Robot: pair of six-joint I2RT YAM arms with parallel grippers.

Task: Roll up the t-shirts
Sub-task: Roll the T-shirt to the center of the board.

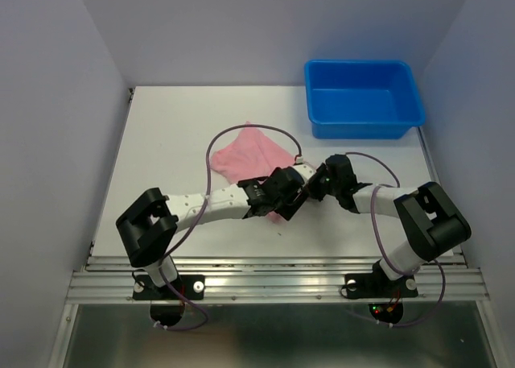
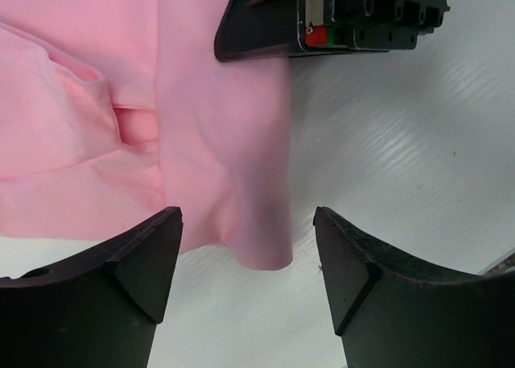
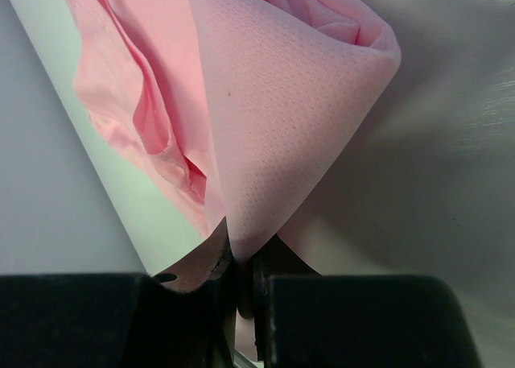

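The light pink t-shirt (image 1: 251,154), thin, soft and plain, lies crumpled near the middle of the white table (image 1: 161,142), its folds bunching toward 5 o'clock where both arms meet. The right gripper (image 3: 241,265) has its jaws pressed together on a doubled fold of the cloth, whose fine knit weave shows close up and curls into a loose rounded tube above the black fingers. The left gripper (image 2: 248,217) hangs with its jaws spread wide, its wedge-shaped dark fingers either side of a smooth hanging flap of the shirt, pinching nothing. At the table's 1 o'clock corner sits a glossy blue rectangular plastic bin (image 1: 362,130), well apart from the shirt
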